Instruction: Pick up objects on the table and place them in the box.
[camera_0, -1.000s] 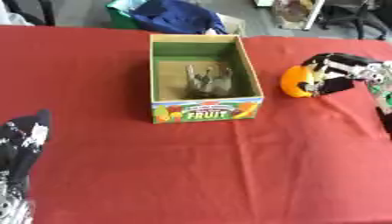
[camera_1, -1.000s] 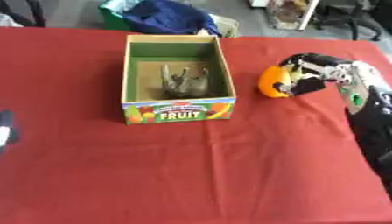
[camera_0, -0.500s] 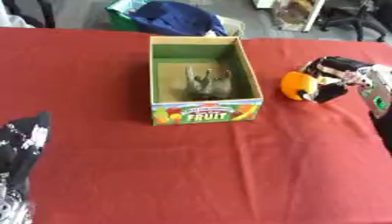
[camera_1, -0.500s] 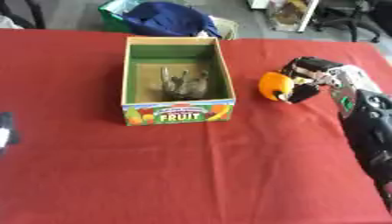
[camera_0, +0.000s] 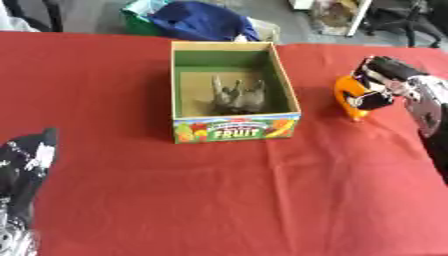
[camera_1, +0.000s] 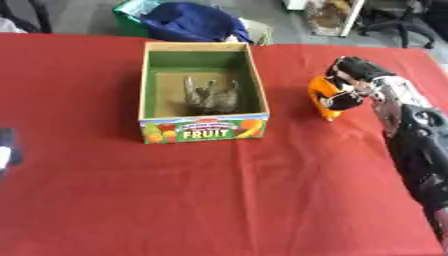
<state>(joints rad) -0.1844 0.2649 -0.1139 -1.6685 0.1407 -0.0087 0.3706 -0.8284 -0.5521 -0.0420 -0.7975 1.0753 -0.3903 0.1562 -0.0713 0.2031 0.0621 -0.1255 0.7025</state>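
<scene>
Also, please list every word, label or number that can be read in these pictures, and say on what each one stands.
"FRUIT": white capitals on the printed front panel of the box, among pictures of fruit.
Small print above that word on the same panel: too blurred to read.
Orange object in the right hand: no text visible.
Nothing else carries readable text.

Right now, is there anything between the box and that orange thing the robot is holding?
No. In the right eye view, only bare red cloth lies between the box and the orange thing.

Even bright light, overall blur
</scene>
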